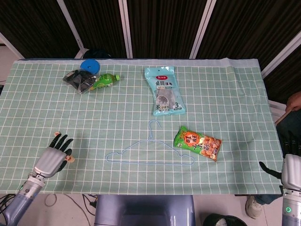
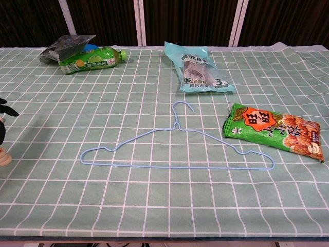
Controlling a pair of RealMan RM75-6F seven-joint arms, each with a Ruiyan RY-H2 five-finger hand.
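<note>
My left hand [image 1: 51, 159] lies low at the near left of the green checked cloth [image 1: 225, 94], its black fingers [image 1: 61, 142] apart and pointing away from me. A small round pale piece [image 1: 71, 159] sits on the cloth right beside its thumb side, also seen as the pale piece [image 2: 4, 157] in the chest view, where only the fingertips [image 2: 4, 110] show. A tiny pale speck [image 1: 57, 133] sits at a fingertip; whether it is held is unclear. My right hand [image 1: 290, 170] hangs past the near right table edge, thumb out, nothing in it.
A blue wire hanger [image 1: 149, 153] lies near the front middle, a green-orange snack bag [image 1: 197, 143] to its right. A pale blue packet [image 1: 164, 89] lies farther back. A green bottle [image 1: 104, 80], a dark bag [image 1: 77, 78] and a blue lid [image 1: 89, 65] sit far left.
</note>
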